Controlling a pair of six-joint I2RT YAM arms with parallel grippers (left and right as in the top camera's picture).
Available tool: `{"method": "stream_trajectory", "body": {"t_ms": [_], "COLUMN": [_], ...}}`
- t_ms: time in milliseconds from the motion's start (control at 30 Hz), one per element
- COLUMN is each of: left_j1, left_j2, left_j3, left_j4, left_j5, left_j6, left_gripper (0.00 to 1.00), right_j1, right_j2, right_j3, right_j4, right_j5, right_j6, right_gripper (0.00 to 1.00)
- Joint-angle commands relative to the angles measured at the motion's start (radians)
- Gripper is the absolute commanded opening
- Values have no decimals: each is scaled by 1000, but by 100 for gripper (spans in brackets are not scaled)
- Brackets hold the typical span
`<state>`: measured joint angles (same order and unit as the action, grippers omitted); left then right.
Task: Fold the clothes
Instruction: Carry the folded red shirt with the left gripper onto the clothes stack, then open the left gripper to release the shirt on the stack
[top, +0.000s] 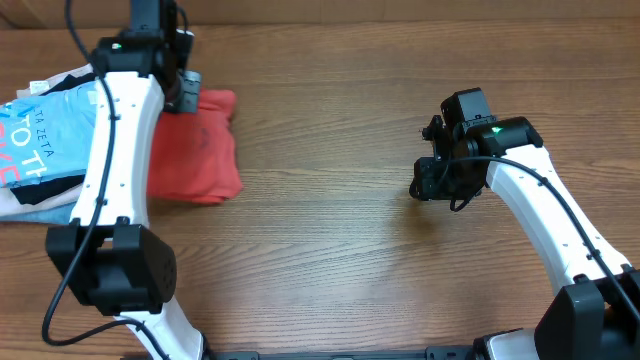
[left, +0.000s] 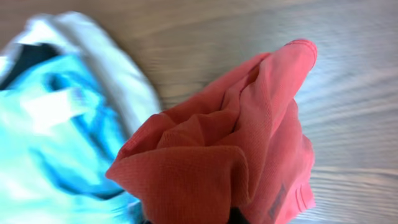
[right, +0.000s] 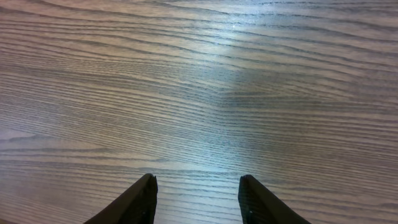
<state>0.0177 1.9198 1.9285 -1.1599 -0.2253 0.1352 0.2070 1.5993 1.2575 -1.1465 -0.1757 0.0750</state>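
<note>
The left gripper (top: 186, 95) was clamped on the bunched red shirt (top: 200, 155) at ten o'clock above the table (top: 340, 260). The right gripper (right: 198, 182), at three o'clock, hung open and empty.

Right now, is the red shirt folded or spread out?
Not spread: the red shirt hangs folded in the air, one end gathered in the left gripper.

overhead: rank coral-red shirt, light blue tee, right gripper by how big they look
1. coral-red shirt and light blue tee: about alike, both partly hidden by the left arm, so unranked
2. right gripper: smallest
</note>
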Motion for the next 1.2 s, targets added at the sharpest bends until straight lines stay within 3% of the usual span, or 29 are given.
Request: {"method": "stream_trajectory", "body": {"t_ms": [0,267,667,1167], "left_j1": [42,130,304,565], "left_j2": [-58,-58,-58,21], "left_j3": [93,160,161,160], "left_j4": [9,95,166,242], "left_j5": [-74,-71,-61,248], "left_j6": [34,109,96,77], "left_gripper": [7,7,7,14], "right_j1": [-6,-5,-5,-5], "right_j2": [-29,-29,-29,-29], "right_j3": [21,21,21,21], "right_j4": [-1,-13,-15,-16], "right_j5": [4,19,19,18], "right_j6": [0,0,1,1], "right_gripper": [46,46,47,47]}}
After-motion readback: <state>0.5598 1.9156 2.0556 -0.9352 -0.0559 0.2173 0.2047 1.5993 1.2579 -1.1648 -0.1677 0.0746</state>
